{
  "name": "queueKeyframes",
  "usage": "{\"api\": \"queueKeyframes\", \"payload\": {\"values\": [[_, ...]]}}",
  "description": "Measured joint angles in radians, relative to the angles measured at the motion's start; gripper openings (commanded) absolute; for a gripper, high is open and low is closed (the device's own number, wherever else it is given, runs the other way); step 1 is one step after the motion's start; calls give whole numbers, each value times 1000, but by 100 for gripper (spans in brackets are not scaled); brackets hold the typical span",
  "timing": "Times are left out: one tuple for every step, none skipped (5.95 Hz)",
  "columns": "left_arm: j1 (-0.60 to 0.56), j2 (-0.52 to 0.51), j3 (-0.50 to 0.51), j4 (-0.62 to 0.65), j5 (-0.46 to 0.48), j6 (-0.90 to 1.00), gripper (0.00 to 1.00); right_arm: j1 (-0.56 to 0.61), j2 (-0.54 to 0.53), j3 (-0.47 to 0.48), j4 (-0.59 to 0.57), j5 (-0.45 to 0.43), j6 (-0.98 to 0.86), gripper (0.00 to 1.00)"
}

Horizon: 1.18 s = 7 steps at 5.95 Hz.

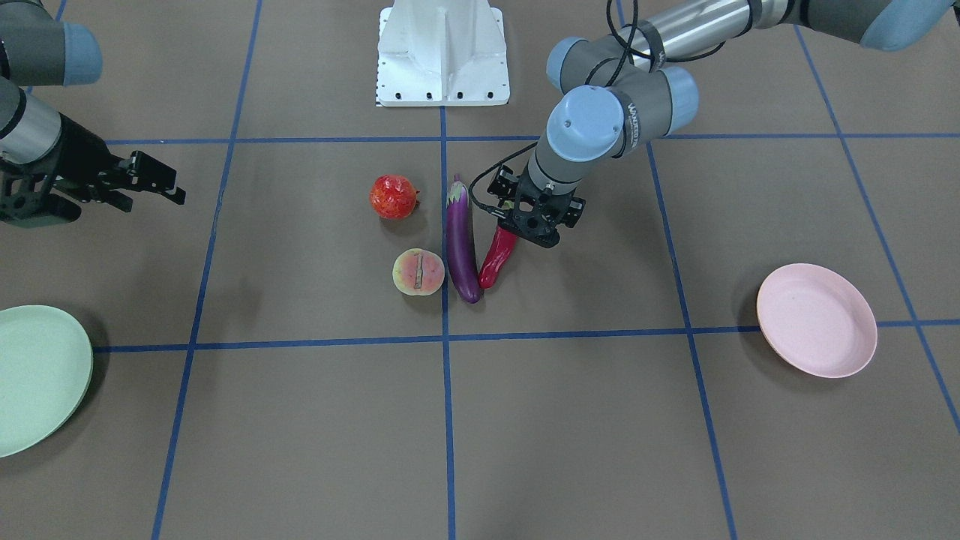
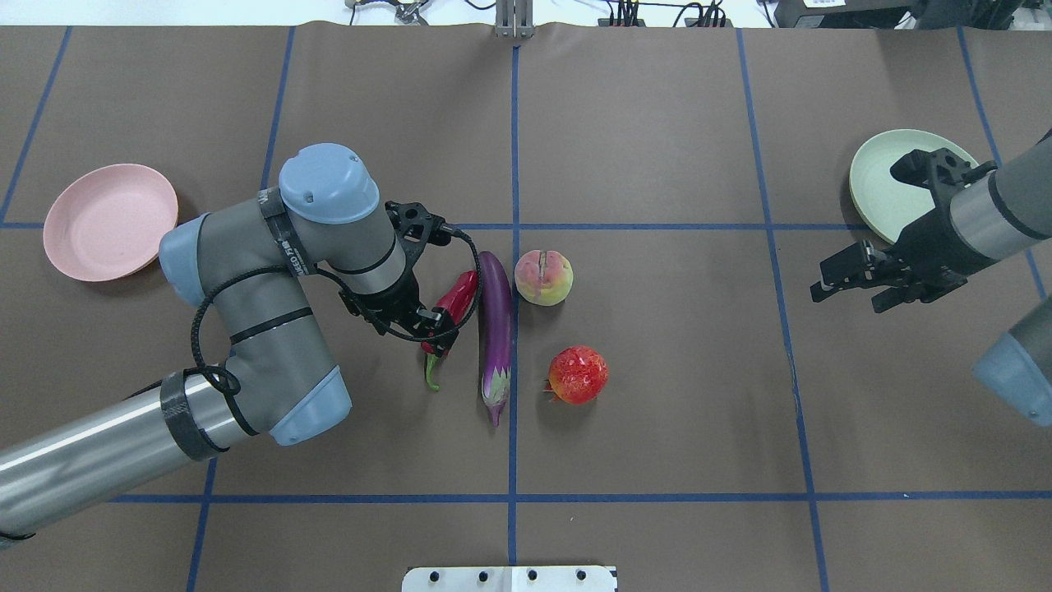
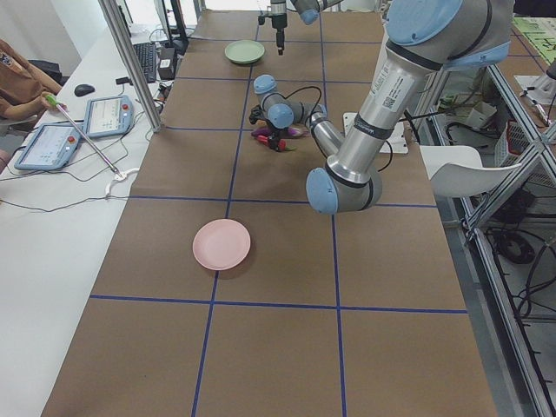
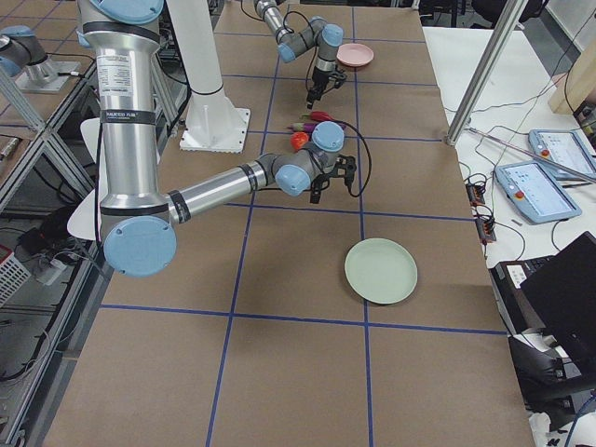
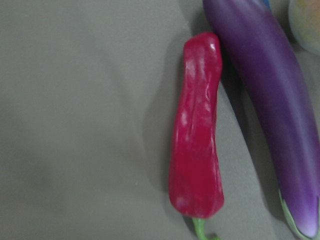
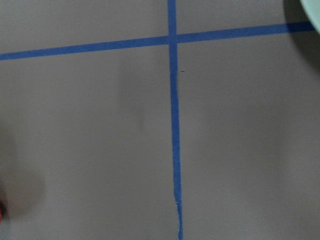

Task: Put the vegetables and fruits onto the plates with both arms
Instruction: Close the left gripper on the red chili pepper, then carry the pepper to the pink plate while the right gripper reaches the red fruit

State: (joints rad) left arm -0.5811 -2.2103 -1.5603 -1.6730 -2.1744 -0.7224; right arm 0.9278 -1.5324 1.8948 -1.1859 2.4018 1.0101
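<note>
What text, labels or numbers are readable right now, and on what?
Grey metal left arm: white lettering on its wrist link, too blurred to read.
Grey metal right arm: dark lettering on its upright tube, too small to read.
Nothing else legible.

The eggplant (image 5: 265,100) is smooth and glossy; the chili pepper (image 5: 197,150) is shiny and faintly wrinkled. The round fruit (image 2: 578,374) is bumpy and glinting. The pink plate (image 1: 816,319) and mint plate (image 1: 37,375) are matt. The desk (image 1: 300,420) wears matt brown paper crossed with blue tape (image 1: 448,420). At lower left of the overhead view, the left arm (image 2: 82,456) shows brushed metal.
</note>
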Motion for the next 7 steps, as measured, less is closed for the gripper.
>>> {"api": "queueKeyframes", "payload": {"values": [[11, -18, 28, -13, 11, 0, 89, -27, 10, 2, 1, -16, 23, 100], [15, -44, 61, -17, 15, 1, 89, -40, 13, 3, 2, -25, 30, 100], [16, -64, 90, -23, 16, 2, 84, -46, 14, 2, 2, -28, 32, 100], [16, -72, 112, -41, 27, 3, 56, -48, 14, 2, 2, -30, 33, 100], [16, -75, 134, -69, 44, 3, 1, -51, 14, 1, 2, -30, 33, 100], [12, -75, 144, -89, 53, 1, 0, -55, 14, 1, 2, -31, 33, 100], [8, -71, 135, -94, 55, -11, 0, -62, 14, 1, 2, -33, 34, 100]]}}
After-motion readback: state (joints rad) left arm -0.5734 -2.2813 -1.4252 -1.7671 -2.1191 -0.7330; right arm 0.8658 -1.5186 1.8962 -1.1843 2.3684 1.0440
